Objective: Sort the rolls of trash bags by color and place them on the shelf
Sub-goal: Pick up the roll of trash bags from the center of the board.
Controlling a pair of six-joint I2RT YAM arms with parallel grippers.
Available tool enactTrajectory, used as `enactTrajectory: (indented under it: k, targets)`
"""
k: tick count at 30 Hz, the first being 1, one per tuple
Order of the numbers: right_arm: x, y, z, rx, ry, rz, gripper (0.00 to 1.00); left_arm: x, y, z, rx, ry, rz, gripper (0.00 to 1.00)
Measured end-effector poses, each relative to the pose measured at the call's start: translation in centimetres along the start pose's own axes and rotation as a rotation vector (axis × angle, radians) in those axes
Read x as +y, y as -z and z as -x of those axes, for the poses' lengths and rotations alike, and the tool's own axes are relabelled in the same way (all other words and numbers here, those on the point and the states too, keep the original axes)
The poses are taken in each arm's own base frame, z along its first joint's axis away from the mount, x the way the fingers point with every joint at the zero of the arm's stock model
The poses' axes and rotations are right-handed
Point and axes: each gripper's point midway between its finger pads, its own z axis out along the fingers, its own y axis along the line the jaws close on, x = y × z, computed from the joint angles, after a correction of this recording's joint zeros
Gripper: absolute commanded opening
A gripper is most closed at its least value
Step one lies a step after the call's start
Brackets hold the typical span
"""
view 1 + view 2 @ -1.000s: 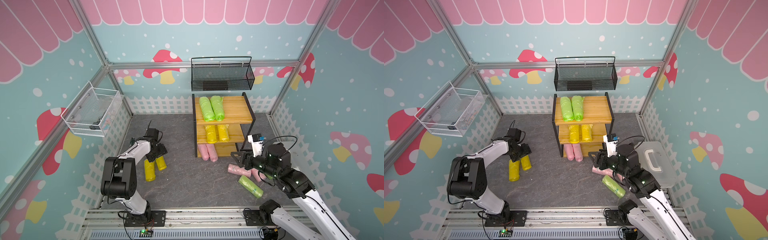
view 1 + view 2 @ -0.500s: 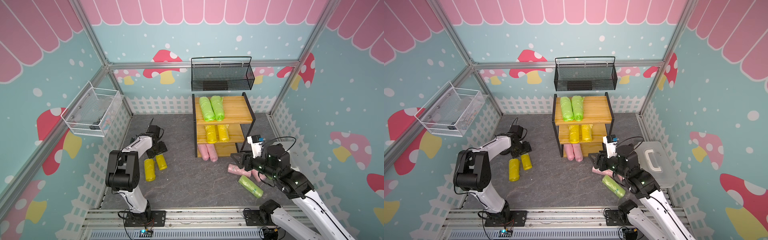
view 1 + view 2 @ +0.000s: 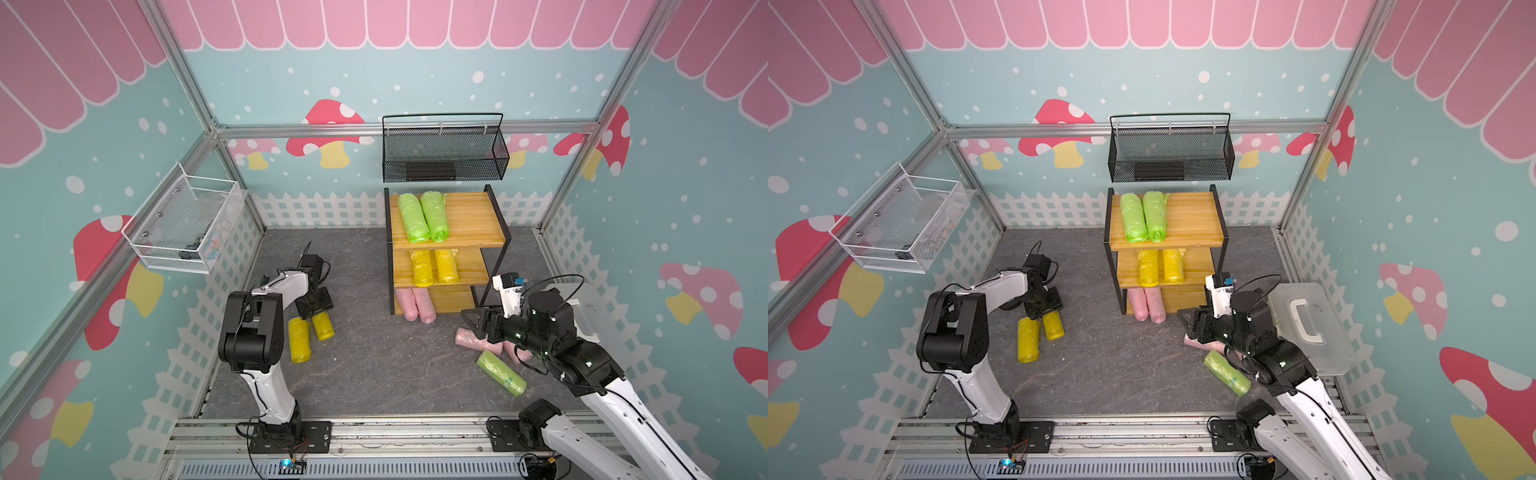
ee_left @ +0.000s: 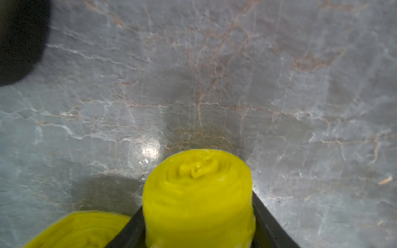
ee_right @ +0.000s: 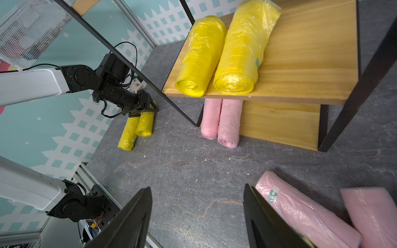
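Six rolls [image 3: 434,216] are sorted on the shelf [image 3: 469,232] (two per tier). Six are left on the floor [image 3: 374,365]. One yellow roll [image 4: 197,193] is being clamped there by the left gripper [image 3: 316,306]. The right gripper [image 5: 197,187] is held open, empty, beside a pink roll [image 5: 300,210].

Three-tier wooden shelf [image 3: 473,224], black frame, part stocked.
Top to bottom: two green rolls [image 3: 411,218], two yellow rolls [image 3: 420,268], two pink rolls [image 3: 424,305]. Lying loose on the surface: yellow roll [image 3: 324,328] beside longer yellow roll [image 3: 300,345], pink pair [image 3: 467,338], green pair [image 3: 500,374].
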Motion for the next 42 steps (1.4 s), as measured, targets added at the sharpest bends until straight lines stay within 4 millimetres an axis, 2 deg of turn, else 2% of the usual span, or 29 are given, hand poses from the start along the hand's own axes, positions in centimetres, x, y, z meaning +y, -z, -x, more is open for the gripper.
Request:
enactTrajectory:
  k: [9,12,16,20,24,29,32,35,38,42]
  targets:
    - [-1.0,0.4,-1.1,0.01,-0.045,-0.04,0.68,-0.4,0.1,0.1,0.0,0.019,-0.025,0.25]
    - [-1.4,0.7,-1.3,0.007,-0.05,-0.061,0.74,-1.0,0.3,-0.2,-0.012,0.019,-0.051,0.18]
    - [-3.0,1.4,-1.5,-0.004,-0.036,-0.149,0.89,-2.2,1.1,-3.0,-0.009,0.012,-0.124,0.11]
    - [-3.7,2.2,-1.4,-0.006,0.015,-0.204,0.92,-2.8,2.8,-6.7,-0.001,0.05,-0.241,0.02]
    - [-2.0,2.4,-0.4,0.013,0.074,-0.14,0.91,-4.0,5.0,-9.6,-0.009,0.075,-0.352,0.0]
    - [0.7,0.5,-1.1,0.096,0.046,0.024,0.87,-7.4,10.1,-11.9,-0.073,0.066,-0.529,0.0]
    - [2.3,-1.3,-3.1,0.149,-0.029,0.142,0.88,-8.8,14.1,-12.8,-0.135,0.086,-0.65,0.0]
    - [4.6,-2.6,-6.7,0.253,-0.038,0.223,0.9,-9.3,17.1,-13.6,-0.181,0.133,-0.75,0.0]
    - [7.6,-3.1,-8.9,0.316,-0.026,0.304,0.99,-9.0,18.4,-14.4,-0.189,0.199,-0.81,0.0]
    - [10.6,-4.4,-9.7,0.328,0.002,0.368,0.99,-8.6,18.2,-15.2,-0.16,0.272,-0.825,0.0]
